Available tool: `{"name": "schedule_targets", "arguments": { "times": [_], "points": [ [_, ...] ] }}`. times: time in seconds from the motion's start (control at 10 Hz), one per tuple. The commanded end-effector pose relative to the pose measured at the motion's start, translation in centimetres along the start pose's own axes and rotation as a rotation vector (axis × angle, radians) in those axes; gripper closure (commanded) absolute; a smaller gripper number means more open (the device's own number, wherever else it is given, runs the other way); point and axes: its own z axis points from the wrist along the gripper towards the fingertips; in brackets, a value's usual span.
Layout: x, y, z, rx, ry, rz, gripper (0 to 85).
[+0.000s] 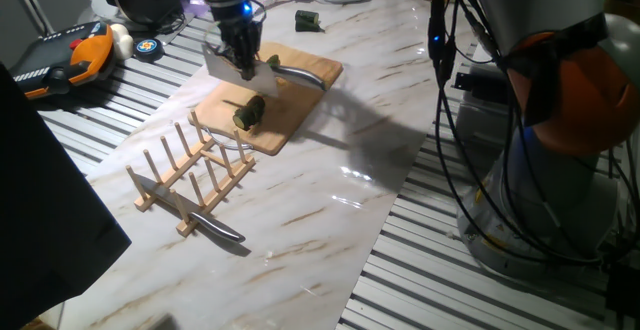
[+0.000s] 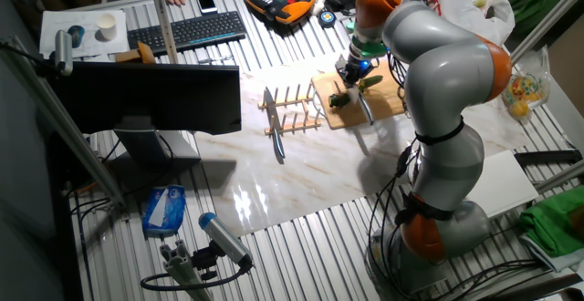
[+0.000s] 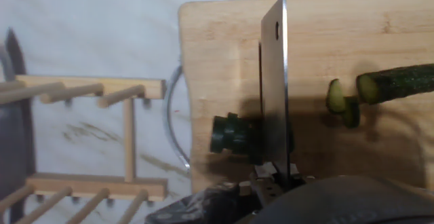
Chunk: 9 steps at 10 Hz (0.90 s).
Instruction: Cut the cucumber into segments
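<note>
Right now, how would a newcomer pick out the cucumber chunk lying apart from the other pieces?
Find the wooden cutting board on the marble table, next to the wooden peg rack. The chunk lies on the board's rack-side half, by the cleaver that the gripper holds. Unlike the long cucumber and its thin slices, it is short, stubby and alone.

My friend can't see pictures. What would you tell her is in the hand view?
A shiny cleaver blade hangs edge-down over a wooden cutting board, seen from just above the robot's hand. To its right lies the cucumber with two thin cut slices beside its pale end, and a dark green chunk sits to the blade's left. A wooden rack stands on the marble table beside the board.
</note>
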Motion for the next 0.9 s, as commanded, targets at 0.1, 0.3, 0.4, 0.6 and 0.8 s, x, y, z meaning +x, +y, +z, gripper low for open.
{"name": "schedule_targets", "arguments": {
  "times": [0.1,0.3,0.4,0.6,0.8],
  "points": [
    [0.1,0.2,-0.2,-0.020,0.002,-0.006,84.3],
    [0.0,2.0,-0.8,-0.018,0.014,-0.009,84.3],
    [0.1,3.1,-1.2,-0.017,0.011,-0.003,84.3],
    [0.4,5.3,-1.7,-0.031,0.024,0.029,84.3],
    [1.0,7.4,-1.3,-0.048,0.021,0.058,84.3]
  ]
}}
